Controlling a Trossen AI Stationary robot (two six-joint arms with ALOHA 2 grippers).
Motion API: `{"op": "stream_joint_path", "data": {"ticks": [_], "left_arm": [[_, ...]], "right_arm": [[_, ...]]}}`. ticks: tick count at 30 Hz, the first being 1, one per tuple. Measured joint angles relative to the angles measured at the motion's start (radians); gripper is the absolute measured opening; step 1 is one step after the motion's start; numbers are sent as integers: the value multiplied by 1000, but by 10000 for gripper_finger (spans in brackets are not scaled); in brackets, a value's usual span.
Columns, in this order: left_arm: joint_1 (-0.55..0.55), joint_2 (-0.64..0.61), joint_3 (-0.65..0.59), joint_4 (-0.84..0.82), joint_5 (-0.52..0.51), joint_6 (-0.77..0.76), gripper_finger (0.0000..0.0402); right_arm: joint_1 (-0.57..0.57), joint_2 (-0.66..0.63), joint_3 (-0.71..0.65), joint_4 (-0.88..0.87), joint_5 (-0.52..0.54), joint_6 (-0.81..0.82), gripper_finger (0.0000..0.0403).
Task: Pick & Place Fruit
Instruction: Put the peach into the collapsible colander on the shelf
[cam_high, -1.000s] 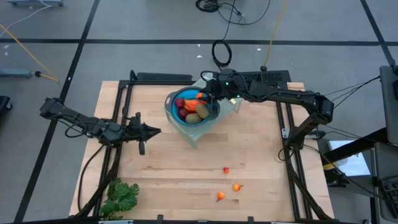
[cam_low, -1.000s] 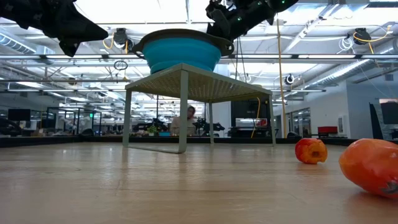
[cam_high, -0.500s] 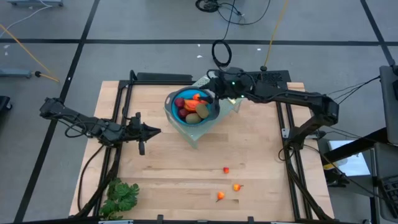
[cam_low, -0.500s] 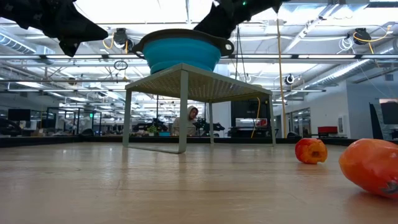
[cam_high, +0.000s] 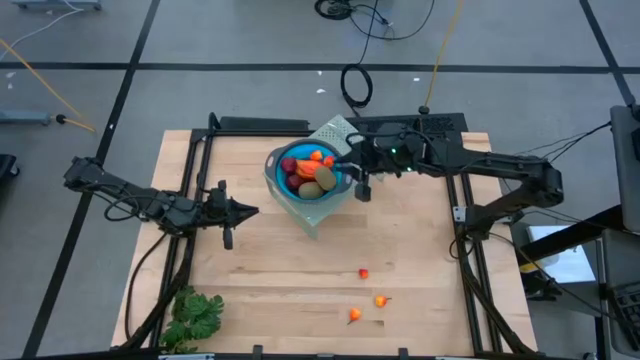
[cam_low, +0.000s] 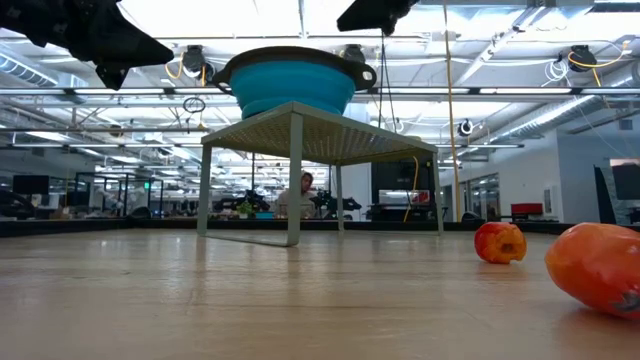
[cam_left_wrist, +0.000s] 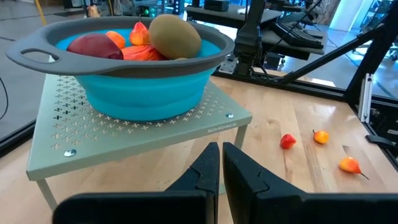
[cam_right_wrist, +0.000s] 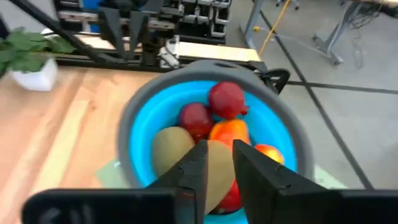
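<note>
- The fruit (cam_high: 311, 172) lay mostly in a blue bowl (cam_high: 276, 182) on a perforated stand (cam_left_wrist: 124, 134) near the far edge of the table (cam_high: 420, 280): dark-red balls, olive-brown ovals and a red-orange piece.
- Three tiny orange-red pieces (cam_high: 377, 300) sat near the table's near edge, well apart from the stand.
- The right gripper (cam_high: 362, 185) hovered just beside the bowl's rim, its fingers (cam_right_wrist: 193, 171) nearly together and holding nothing visible.
- The left gripper (cam_high: 250, 210), closed and empty, waited toward the left edge.
- The pieces looked light, rigid, smooth and prone to rolling; a grasp across the widest middle seemed advisable.
</note>
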Motion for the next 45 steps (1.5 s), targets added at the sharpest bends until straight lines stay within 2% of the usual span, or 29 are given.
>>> {"op": "stream_joint_path", "data": {"ticks": [9, 17, 23, 34, 45], "left_arm": [[0, 0, 0, 0, 1, -3, 19], [0, 0, 0, 0, 2, -3, 19], [0, 0, 0, 0, 3, -3, 19], [0, 0, 0, 0, 10, -3, 19], [0, 0, 0, -1, 30, -3, 19]], "right_arm": [[91, -61, 0, -111, 2, 32, 5], [166, -96, -7, -179, 3, 119, 1], [224, -142, -96, -166, 56, 198, 1], [358, -207, -389, 159, 54, 294, 1], [489, -211, -555, 318, 55, 300, 0]]}}
